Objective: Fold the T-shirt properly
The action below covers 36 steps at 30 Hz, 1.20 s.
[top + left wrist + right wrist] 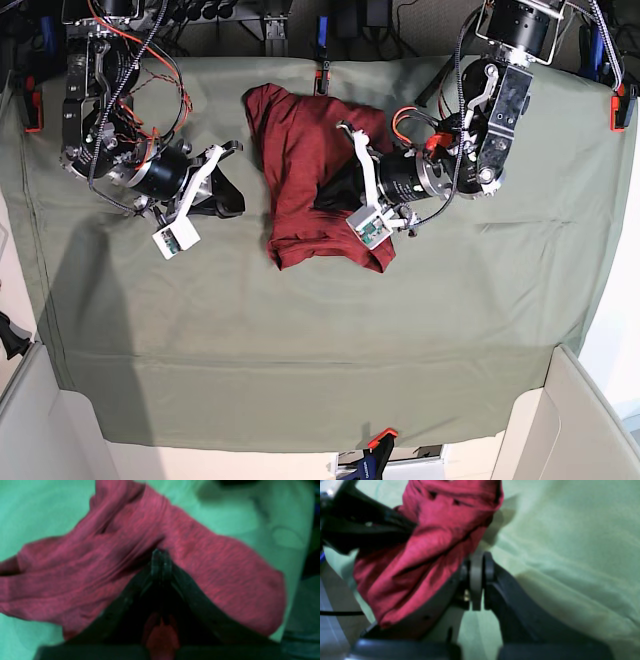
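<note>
Brick-red T-shirt (305, 175) lies bunched — left pincer (161, 555) seemingly clamped on its folds; right pincer (477, 566) together, empty.

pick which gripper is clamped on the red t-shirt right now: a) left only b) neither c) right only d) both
a) The left gripper is shut with T-shirt fabric bunched around its tips, while the right gripper sits apart from the shirt, closed on nothing.

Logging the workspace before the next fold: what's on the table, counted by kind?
Red garments: 1, the T-shirt
Green table cloths: 1, the table cloth
Grippers: 2, the left gripper shut on the shirt, the right gripper shut, holding nothing
Total: 4
</note>
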Available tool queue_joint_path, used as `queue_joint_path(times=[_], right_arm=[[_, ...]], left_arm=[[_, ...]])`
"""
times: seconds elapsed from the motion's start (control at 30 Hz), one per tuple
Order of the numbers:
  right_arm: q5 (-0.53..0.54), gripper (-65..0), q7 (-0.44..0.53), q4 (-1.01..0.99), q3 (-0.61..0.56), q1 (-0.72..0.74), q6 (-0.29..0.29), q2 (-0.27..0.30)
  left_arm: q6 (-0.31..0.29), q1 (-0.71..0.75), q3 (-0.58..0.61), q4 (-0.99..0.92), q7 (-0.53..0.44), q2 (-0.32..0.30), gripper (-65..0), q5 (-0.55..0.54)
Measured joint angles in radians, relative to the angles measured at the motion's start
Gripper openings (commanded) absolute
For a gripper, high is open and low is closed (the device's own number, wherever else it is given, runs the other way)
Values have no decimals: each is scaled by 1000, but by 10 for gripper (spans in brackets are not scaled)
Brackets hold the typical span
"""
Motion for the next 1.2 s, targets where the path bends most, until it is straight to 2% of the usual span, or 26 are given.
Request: queue_joint_path(times=[0.07, 0.17, 0.33, 0.53, 0.8, 0.9, 1.2], right_arm=[[8, -650, 4, 0, 0, 0, 0, 26], [24, -650, 5, 3, 6, -1, 0, 58], [53, -650, -3, 79, 16, -71, -2, 88], [54, -650, -1, 177, 18, -206, -5, 138], [54, -650, 1, 298, 18, -468, -10, 221], [53, -650, -2, 311, 19, -575, -7, 221], [57, -650, -2, 315, 20, -766, -8, 221]], left_arm=[[0, 2, -29, 17, 48, 2, -650, -73], [-1, 25, -106, 74, 81, -27, -650, -183], [0, 174, -277, 240, 140, -116, -650, -236], [-3, 449, -467, 410, 147, -171, -650, -245], [-1, 786, -678, 494, 182, -171, -650, -266], [0, 892, -692, 494, 190, -161, -650, -214], [0, 1104, -692, 453, 182, -54, -650, -55]])
